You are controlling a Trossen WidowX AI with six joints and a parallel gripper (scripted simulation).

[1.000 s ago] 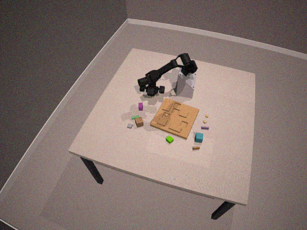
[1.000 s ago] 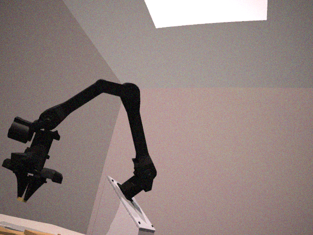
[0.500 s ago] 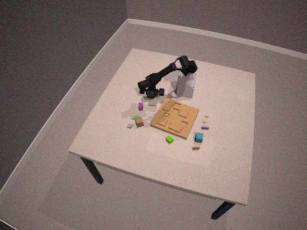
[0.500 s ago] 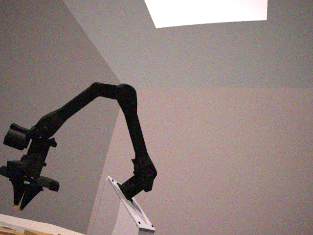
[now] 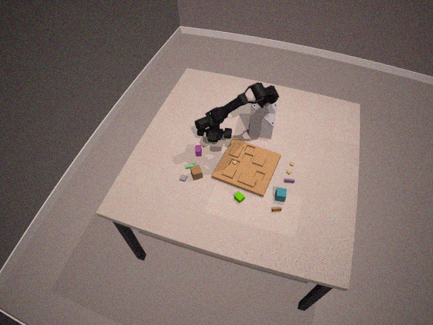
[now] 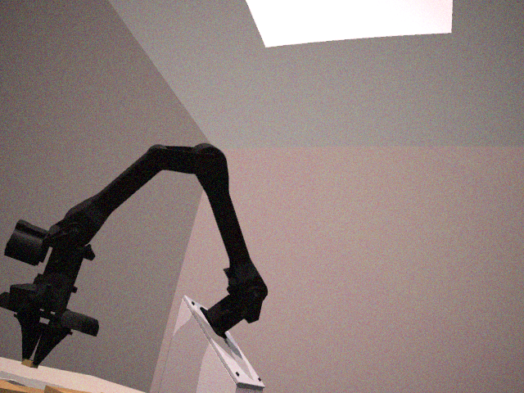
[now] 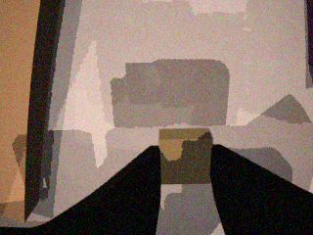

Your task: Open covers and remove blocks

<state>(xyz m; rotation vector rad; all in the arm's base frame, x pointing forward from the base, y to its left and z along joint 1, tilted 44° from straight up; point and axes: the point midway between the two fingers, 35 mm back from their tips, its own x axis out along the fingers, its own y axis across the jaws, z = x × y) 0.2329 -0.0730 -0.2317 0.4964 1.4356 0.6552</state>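
The wooden puzzle board (image 5: pixel 272 158) (image 6: pixel 63 390) (image 7: pixel 15 98) lies flat on the table, with several recesses and flat covers; how far each is open is too small to tell. A small yellow block (image 5: pixel 235 162) is on the board, left of its middle. Two more yellow blocks lie on the table right of the board, one block (image 5: pixel 291 164) behind the other block (image 5: pixel 289 172). My gripper (image 6: pixel 30 360) (image 7: pixel 184 156) is shut on a small yellow block (image 6: pixel 28 363) (image 7: pixel 186 168). It is low over the table beside the board; contact with the table cannot be told. In the top view the hand hides the fingertips.
Left of the board are a magenta block (image 5: pixel 198 150), a green bar (image 5: pixel 190 165), a brown cube (image 5: pixel 196 172) and a grey piece (image 5: pixel 183 177). A bright green block (image 5: pixel 239 196) is in front. A purple bar (image 5: pixel 289 181), teal cube (image 5: pixel 281 194) and orange bar (image 5: pixel 276 209) lie right.
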